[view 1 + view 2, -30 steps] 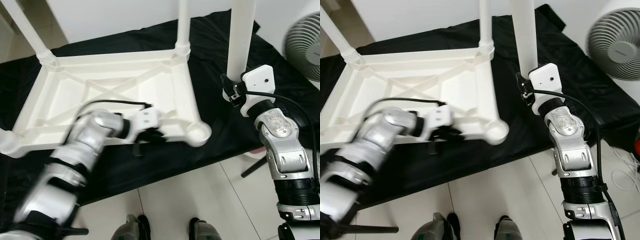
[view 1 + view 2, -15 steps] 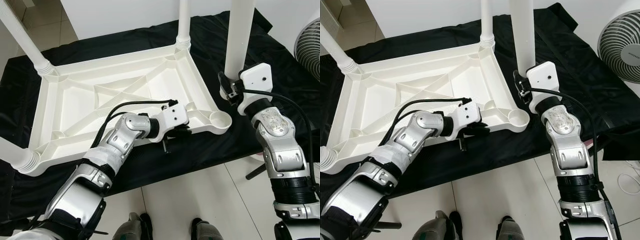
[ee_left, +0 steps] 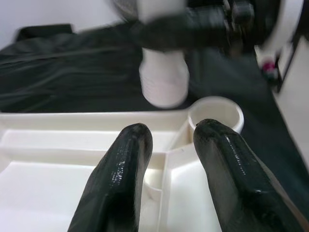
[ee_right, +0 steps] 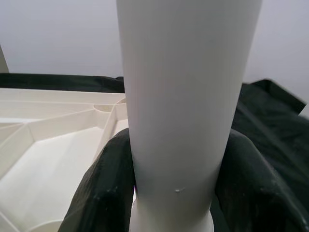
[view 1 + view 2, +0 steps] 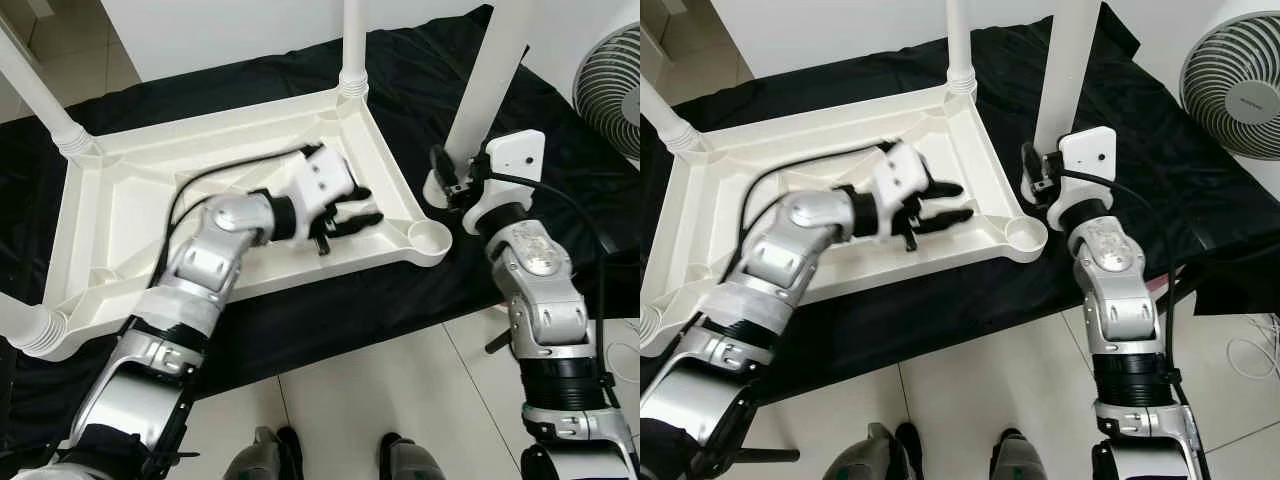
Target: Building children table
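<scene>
— Upturned white plastic children's table top (image 5: pixel 180 200), where is it lying?

— It is lying underside up on a black cloth (image 5: pixel 420 60) spread over a low surface, its ribbed underside facing the camera. Two white plastic legs are already standing in its sockets: one (image 5: pixel 40 85) at the far left corner, one (image 5: pixel 352 45) at the far right corner. At the near left corner a further white ribbed end (image 5: pixel 25 325) is showing at the picture's edge.

— And the near right corner?

— The round white corner socket (image 5: pixel 430 238) there is sitting open, with nothing in it.

— What is the right gripper (image 5: pixel 450 180) doing?

— It is clamping a loose white cylindrical table leg (image 5: pixel 487 70) near its lower end. In the right wrist view the two black fingers (image 4: pixel 104 186) are pressing against either side of that leg. The leg is leaning slightly, its ribbed foot hanging over the black cloth just beside the open socket, to the right of the table top's right edge and not inside the socket.

— And the left gripper (image 5: pixel 350 215)?

— It is hovering over the table top's underside near the right edge, holding nothing. Its fingers (image 3: pixel 120 179) are parted, pointing toward the open socket and the leg's foot.

— Anything else nearby?

— A white floor fan (image 5: pixel 610 85) is standing at the right, beyond the cloth, on a pale tiled floor (image 5: pixel 350 400).
</scene>
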Motion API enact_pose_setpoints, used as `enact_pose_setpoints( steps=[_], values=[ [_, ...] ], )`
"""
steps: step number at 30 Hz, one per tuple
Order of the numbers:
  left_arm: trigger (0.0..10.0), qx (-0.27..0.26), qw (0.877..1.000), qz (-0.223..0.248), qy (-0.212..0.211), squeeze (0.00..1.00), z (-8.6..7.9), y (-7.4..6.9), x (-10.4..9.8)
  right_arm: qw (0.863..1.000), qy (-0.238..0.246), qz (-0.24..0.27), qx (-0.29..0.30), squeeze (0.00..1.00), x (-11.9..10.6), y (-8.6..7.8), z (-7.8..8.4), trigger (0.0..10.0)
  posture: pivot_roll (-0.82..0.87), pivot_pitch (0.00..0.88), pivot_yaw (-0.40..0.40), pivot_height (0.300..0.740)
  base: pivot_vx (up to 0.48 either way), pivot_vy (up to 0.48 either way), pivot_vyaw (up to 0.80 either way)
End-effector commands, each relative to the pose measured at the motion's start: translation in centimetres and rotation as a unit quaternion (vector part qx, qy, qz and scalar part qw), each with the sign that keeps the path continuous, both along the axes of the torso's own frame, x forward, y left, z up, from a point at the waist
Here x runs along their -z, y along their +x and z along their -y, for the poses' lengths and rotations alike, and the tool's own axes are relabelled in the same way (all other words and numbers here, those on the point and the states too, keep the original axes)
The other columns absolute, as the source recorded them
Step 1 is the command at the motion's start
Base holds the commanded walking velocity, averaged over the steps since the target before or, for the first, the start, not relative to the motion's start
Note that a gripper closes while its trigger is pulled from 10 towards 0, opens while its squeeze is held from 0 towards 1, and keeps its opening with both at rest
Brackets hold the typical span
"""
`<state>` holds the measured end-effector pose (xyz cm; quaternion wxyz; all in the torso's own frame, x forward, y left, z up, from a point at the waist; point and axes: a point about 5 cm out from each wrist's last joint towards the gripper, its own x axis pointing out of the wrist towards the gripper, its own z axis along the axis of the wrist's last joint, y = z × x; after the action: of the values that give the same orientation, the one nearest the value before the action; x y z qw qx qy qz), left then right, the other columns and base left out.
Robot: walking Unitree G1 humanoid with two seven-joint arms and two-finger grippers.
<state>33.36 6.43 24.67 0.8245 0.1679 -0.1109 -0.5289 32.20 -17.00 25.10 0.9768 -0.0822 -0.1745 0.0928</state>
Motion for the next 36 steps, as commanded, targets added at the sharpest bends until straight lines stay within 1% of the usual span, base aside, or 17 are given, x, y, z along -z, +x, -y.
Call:
enact_pose_setpoints(
  steps=[1, 3, 4, 6, 7, 8, 11, 13, 14, 17, 20, 21, 25, 29, 32, 34, 36],
  values=[
    [10.0, -0.092, 0.994, -0.008, -0.055, 0.00, -1.3, 0.6, -0.4, 1.000, 0.020, 0.018, -0.002, 0.00, -1.0, -0.3, -0.3, 10.0, -0.10, 0.175, 0.105, 0.740, 0.000, 0.000, 0.00],
    [10.0, -0.141, 0.985, -0.017, -0.094, 0.00, -2.1, 0.6, -0.7, 0.999, 0.026, 0.027, 0.014, 0.00, -1.3, -0.3, -0.4, 10.0, -0.09, 0.172, 0.091, 0.740, 0.000, 0.000, 0.00],
    [10.0, -0.174, 0.977, -0.031, -0.121, 0.00, -2.5, 0.7, -0.6, 0.999, 0.032, 0.028, 0.022, 0.00, -1.3, -0.3, -0.5, 10.0, -0.08, 0.168, 0.080, 0.740, 0.000, 0.000, 0.00],
    [10.0, -0.174, 0.977, -0.031, -0.121, 0.00, -2.5, 0.7, -0.6, 0.999, 0.032, 0.028, 0.022, 0.00, -1.3, -0.3, -0.5, 10.0, -0.08, 0.168, 0.080, 0.740, 0.000, 0.000, 0.00],
    [10.0, -0.204, 0.968, -0.034, -0.138, 0.00, -3.0, 0.7, -0.5, 0.999, 0.036, 0.027, 0.026, 0.00, -1.0, -0.4, -0.8, 10.0, -0.08, 0.166, 0.071, 0.740, 0.000, 0.000, 0.00],
    [10.0, -0.234, 0.957, -0.064, -0.162, 0.00, -3.6, 0.8, 0.0, 0.999, 0.040, 0.019, 0.023, 0.00, -0.5, -0.3, -1.1, 10.0, -0.07, 0.161, 0.062, 0.740, 0.000, 0.000, 0.00],
    [10.0, -0.234, 0.957, -0.064, -0.162, 0.00, -3.6, 0.8, 0.0, 0.999, 0.040, 0.019, 0.023, 0.00, -0.5, -0.3, -1.1, 10.0, -0.07, 0.161, 0.062, 0.740, 0.000, 0.000, 0.00],
    [10.0, -0.277, 0.937, -0.086, -0.193, 0.00, -4.5, 0.8, 0.2, 0.998, 0.057, -0.002, 0.012, 0.00, 0.4, -0.2, -1.5, 10.0, -0.07, 0.155, 0.054, 0.740, 0.000, 0.000, 0.00],
    [10.0, -0.277, 0.937, -0.086, -0.193, 0.00, -4.5, 0.8, 0.2, 0.998, 0.057, -0.002, 0.012, 0.00, 0.4, -0.2, -1.5, 10.0, -0.07, 0.155, 0.054, 0.740, 0.000, 0.000, 0.00],
    [10.0, -0.321, 0.920, -0.058, -0.219, 0.00, -5.3, 0.9, -0.2, 0.998, 0.063, -0.006, 0.006, 0.00, 0.7, -0.1, -1.6, 10.0, -0.07, 0.152, 0.052, 0.740, 0.000, 0.000, 0.00],
    [10.0, -0.328, 0.916, -0.057, -0.223, 0.00, -5.5, 0.9, -0.2, 0.998, 0.062, -0.005, 0.005, 0.00, 0.7, 0.0, -1.6, 10.0, -0.07, 0.152, 0.052, 0.740, 0.000, 0.000, 0.00],
    [10.0, -0.329, 0.919, -0.056, -0.211, 0.00, -5.4, 1.0, -0.1, 0.998, 0.063, -0.005, 0.007, 0.00, 0.7, 0.0, -1.5, 10.0, -0.07, 0.152, 0.052, 0.740, 0.000, 0.000, 0.00],
    [10.0, -0.319, 0.924, -0.057, -0.202, 0.00, -5.2, 1.1, -0.2, 0.998, 0.062, -0.007, 0.013, 0.00, 0.7, 0.1, -1.4, 10.0, -0.08, 0.144, 0.049, 0.740, 0.000, 0.000, 0.00],
    [10.0, -0.316, 0.926, -0.058, -0.199, 0.00, -5.1, 1.2, -0.2, 0.998, 0.062, -0.008, 0.016, 0.00, 0.8, 0.2, -1.3, 10.0, -0.08, 0.145, 0.050, 0.740, 0.000, 0.000, 0.00],
    [10.0, -0.326, 0.920, -0.051, -0.210, 0.00, -4.9, 1.1, -0.4, 0.999, 0.049, 0.001, 0.019, 0.00, 0.7, -0.1, -1.5, 10.0, -0.08, 0.145, 0.050, 0.740, 0.000, 0.000, 0.00],
    [10.0, -0.326, 0.920, -0.051, -0.210, 0.00, -4.9, 1.1, -0.4, 0.999, 0.049, 0.001, 0.019, 0.00, 0.7, -0.1, -1.5, 10.0, -0.08, 0.145, 0.050, 0.740, 0.000, 0.000, 0.00],
    [10.0, -0.354, 0.908, -0.042, -0.222, 0.00, -4.8, 0.5, 0.1, 0.999, 0.036, 0.007, 0.013, 0.00, 1.2, -1.1, -1.8, 10.0, -0.10, 0.156, 0.075, 0.740, 0.000, 0.000, 0.00]
  ],
)
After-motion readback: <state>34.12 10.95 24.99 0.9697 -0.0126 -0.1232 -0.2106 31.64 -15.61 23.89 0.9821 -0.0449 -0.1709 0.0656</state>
